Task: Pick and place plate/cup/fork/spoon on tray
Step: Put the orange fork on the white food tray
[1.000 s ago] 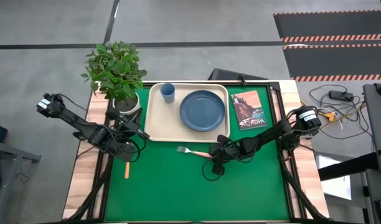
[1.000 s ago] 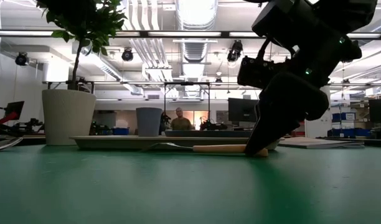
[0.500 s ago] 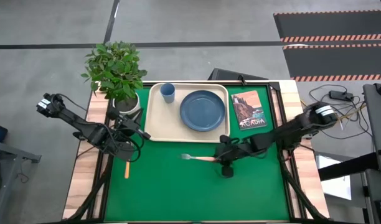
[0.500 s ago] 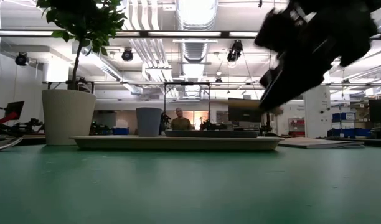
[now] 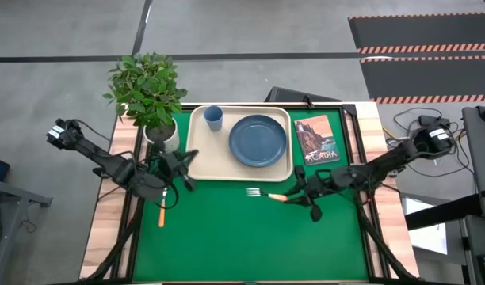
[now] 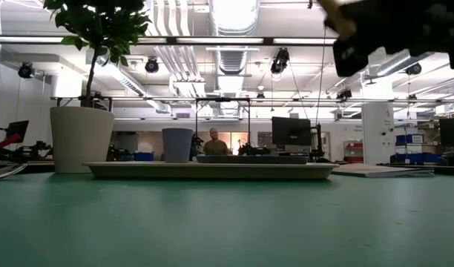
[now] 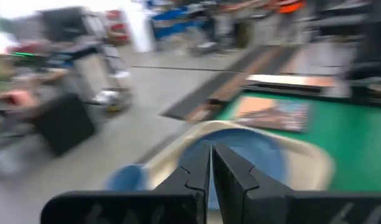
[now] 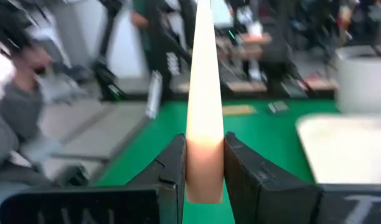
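"ACADIA" – on the booklet [image 5: 316,139] cover (white letters)

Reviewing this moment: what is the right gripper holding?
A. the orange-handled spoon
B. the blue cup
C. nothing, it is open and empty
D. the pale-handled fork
D. In the right wrist view the right gripper is clamped on the pale handle of the fork; the high view shows its tines pointing away from the gripper, while the spoon lies by the left gripper.

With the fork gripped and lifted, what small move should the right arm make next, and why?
Probably hold it up about where it is, turning it for the left gripper to take: the right end effector holds the fork by its handle above the green mat, just short of the tray's near edge.
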